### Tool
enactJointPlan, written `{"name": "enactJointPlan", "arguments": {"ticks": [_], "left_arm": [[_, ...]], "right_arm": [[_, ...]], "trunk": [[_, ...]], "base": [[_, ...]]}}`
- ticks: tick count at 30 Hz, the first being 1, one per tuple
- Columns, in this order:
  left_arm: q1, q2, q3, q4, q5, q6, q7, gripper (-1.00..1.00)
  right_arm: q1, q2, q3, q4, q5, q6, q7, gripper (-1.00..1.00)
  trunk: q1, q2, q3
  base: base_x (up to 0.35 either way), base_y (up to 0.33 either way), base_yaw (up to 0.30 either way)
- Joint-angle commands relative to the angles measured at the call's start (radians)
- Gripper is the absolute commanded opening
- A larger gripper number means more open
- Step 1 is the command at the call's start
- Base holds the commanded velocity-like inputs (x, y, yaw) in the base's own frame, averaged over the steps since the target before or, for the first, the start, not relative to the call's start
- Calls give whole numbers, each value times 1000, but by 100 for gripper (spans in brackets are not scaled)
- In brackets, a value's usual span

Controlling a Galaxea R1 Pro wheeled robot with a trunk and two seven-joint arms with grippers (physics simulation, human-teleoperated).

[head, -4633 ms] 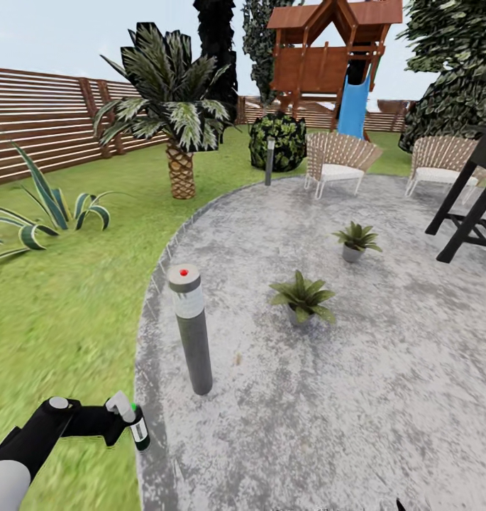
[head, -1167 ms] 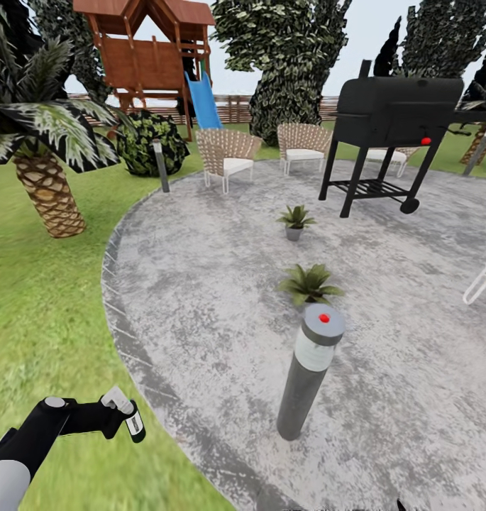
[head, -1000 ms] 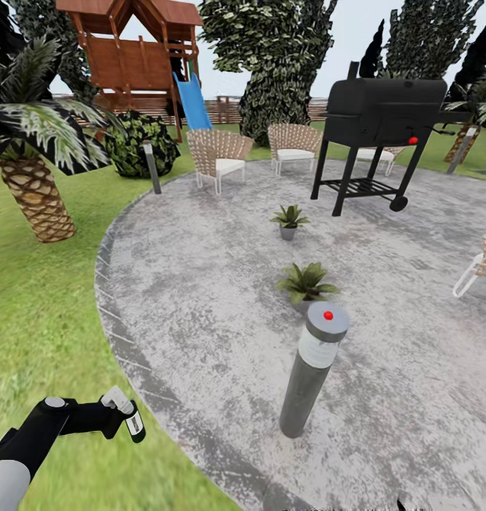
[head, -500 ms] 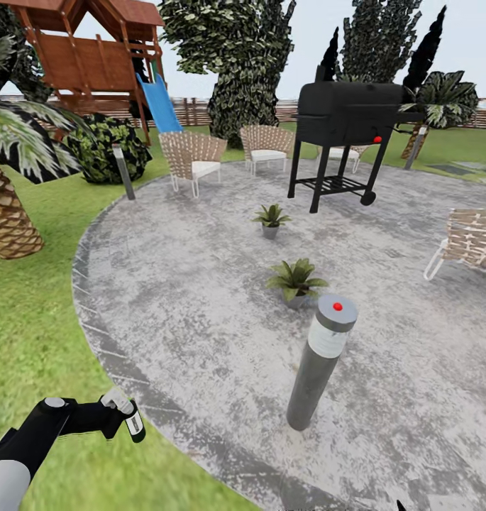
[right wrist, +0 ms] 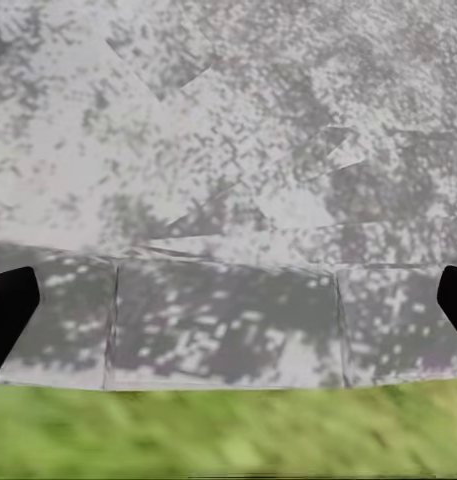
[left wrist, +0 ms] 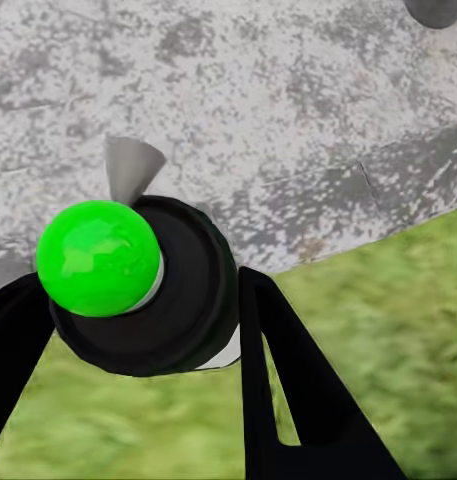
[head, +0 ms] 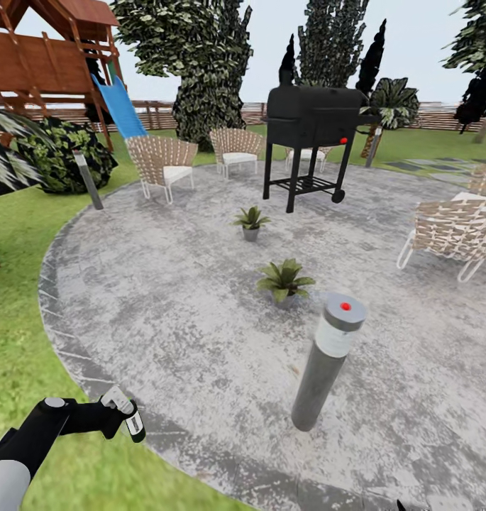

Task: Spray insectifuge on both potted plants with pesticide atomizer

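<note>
The pesticide atomizer (head: 133, 424), a small dark bottle with a pale label and white spray head, hangs over the grass at the patio's near edge, with my left gripper (head: 122, 415) shut on it. In the left wrist view the bottle (left wrist: 163, 290) appears end-on, round and black with a bright green knob, held between the two black fingers (left wrist: 278, 370) of the left gripper (left wrist: 138, 300). Two potted plants stand on the patio ahead: a nearer one (head: 284, 278) and a farther one (head: 250, 220). My right gripper (right wrist: 228, 310) is open over the paving edge, holding nothing.
A grey bollard lamp (head: 328, 362) with a red dot stands between me and the nearer plant. On the round stone patio (head: 172, 305) are a black grill (head: 310, 121) and wicker chairs (head: 161, 160) (head: 452, 231). Another bollard (head: 88, 179) and a play structure (head: 44, 64) lie left.
The whole view has swung to the right, so plants, grill and chairs slid left in the picture. My left gripper stays shut on the atomizer at the same spot.
</note>
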Motion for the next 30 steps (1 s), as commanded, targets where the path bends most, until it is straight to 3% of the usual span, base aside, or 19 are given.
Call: {"name": "enactJointPlan", "arguments": {"ticks": [1, 30], "left_arm": [[0, -1, 5, -1, -3, 10, -6, -100], [0, -1, 5, -1, -3, 10, -6, -100]], "right_arm": [[-1, 0, -9, 1, 7, -4, 4, 100], [-1, 0, -9, 1, 7, -4, 4, 100]], "trunk": [[0, 0, 0], [0, 0, 23]], "base": [[139, 339, -285], [140, 339, -285]]}}
